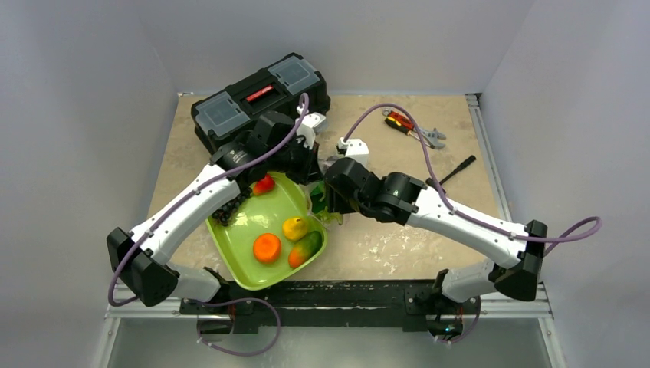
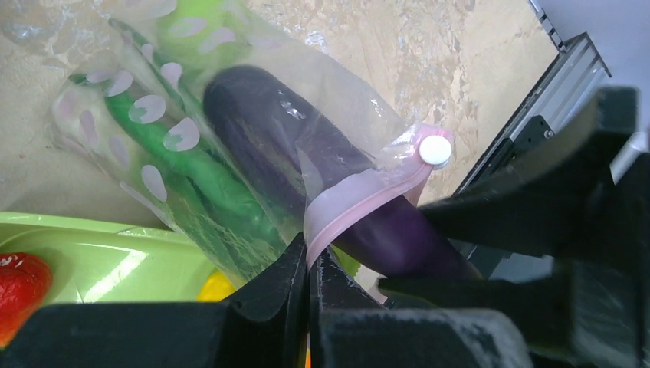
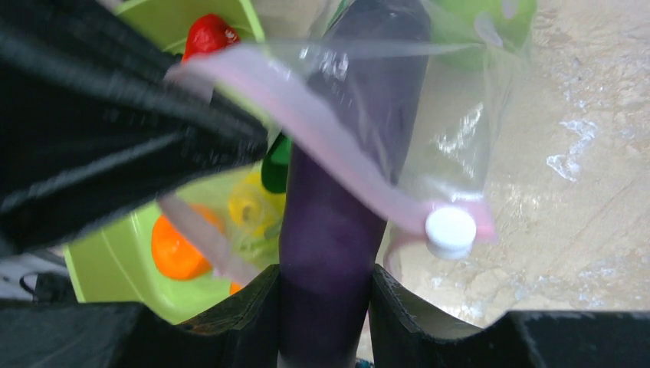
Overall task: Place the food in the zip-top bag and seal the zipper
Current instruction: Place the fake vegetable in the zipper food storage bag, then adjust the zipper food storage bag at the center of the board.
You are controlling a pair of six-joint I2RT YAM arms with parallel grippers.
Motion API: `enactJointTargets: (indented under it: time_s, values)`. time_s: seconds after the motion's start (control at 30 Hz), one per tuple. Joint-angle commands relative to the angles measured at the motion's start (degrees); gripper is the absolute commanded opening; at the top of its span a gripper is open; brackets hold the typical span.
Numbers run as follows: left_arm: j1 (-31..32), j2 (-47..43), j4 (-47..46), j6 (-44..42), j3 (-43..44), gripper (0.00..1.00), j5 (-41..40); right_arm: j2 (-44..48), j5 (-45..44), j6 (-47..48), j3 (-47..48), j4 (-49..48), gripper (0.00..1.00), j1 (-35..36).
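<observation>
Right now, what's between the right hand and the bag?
The eggplant, gripped by the right hand, far end past the pink zipper into the bag. Seen in right wrist view.

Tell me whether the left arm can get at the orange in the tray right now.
Probably not yet. The orange lies uncovered in the tray, but the left gripper is shut on the zipper of the zip-top bag; it would have to let go first.

No text, label, brand or number is legible in any of the three views. The red strip (image 1: 259, 94) on the lid of the black plastic toolbox (image 1: 264, 80) is too small to show whether it carries lettering.
</observation>
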State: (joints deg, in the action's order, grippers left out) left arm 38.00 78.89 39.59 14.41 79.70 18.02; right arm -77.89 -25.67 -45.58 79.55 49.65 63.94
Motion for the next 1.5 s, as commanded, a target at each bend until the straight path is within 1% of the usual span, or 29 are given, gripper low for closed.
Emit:
enactJointTargets:
  time_s: [0.0,0.07,0.17,0.33,0.4,0.43,0.6,0.83,0.93,1.0,1.07,1.2,1.33,1.47]
  values:
    - [0.7,-2.8,-3.5,0.8,-1.2,0.00,2.6,-2.4,0.0,2.3,4.5,-8.0,0.10,-3.2]
    - [0.8,-2.6,-3.7,1.1,-1.3,0.00,3.1,-4.4,-0.8,3.6,5.8,-9.0,0.18,-3.7]
    - [1.1,-2.3,-4.3,1.7,-1.6,0.00,3.9,-6.4,-2.8,6.1,6.9,-10.1,0.37,-4.0]
    - [1.1,-2.5,-4.1,1.6,-1.5,0.00,3.8,-6.3,-2.4,9.1,7.6,-9.5,0.63,-4.0]
    - [1.1,-2.7,-4.0,1.5,-1.5,0.00,3.5,-5.1,-1.9,10.0,6.6,-10.0,0.70,-4.0]
    - [1.1,-2.8,-3.9,1.5,-1.5,0.00,3.4,-4.4,-1.9,10.4,5.9,-10.0,0.72,-4.0]
    - [1.1,-3.0,-3.7,1.5,-1.5,0.00,3.1,-1.1,-1.9,11.5,2.4,-8.7,0.73,-4.0]
    - [1.1,-3.1,-3.2,1.2,-1.4,0.00,2.6,7.0,-1.1,13.1,-2.9,-9.6,0.68,-4.0]
    - [1.1,-3.1,-3.2,1.1,-1.4,0.00,2.4,10.4,-6.0,13.7,-4.6,-10.2,0.68,-4.1]
    - [1.2,-3.1,-3.1,1.1,-1.4,0.00,2.4,12.5,-8.0,14.2,-6.5,-12.4,0.67,-4.3]
    - [1.1,-3.1,-3.0,1.1,-1.3,0.00,2.3,14.3,-6.9,15.0,-9.5,-15.9,0.67,-5.2]
    - [1.1,-3.2,-2.9,0.9,-1.3,0.00,1.9,14.7,-1.0,13.0,-13.6,-18.5,0.62,-8.2]
    - [1.1,-3.2,-2.8,0.8,-1.3,0.00,1.6,15.5,2.9,10.9,-19.1,-22.1,0.61,-8.8]
    - [1.1,-3.2,-2.8,0.8,-1.4,0.00,1.9,15.8,3.7,8.6,-23.1,-23.8,0.56,-9.1]
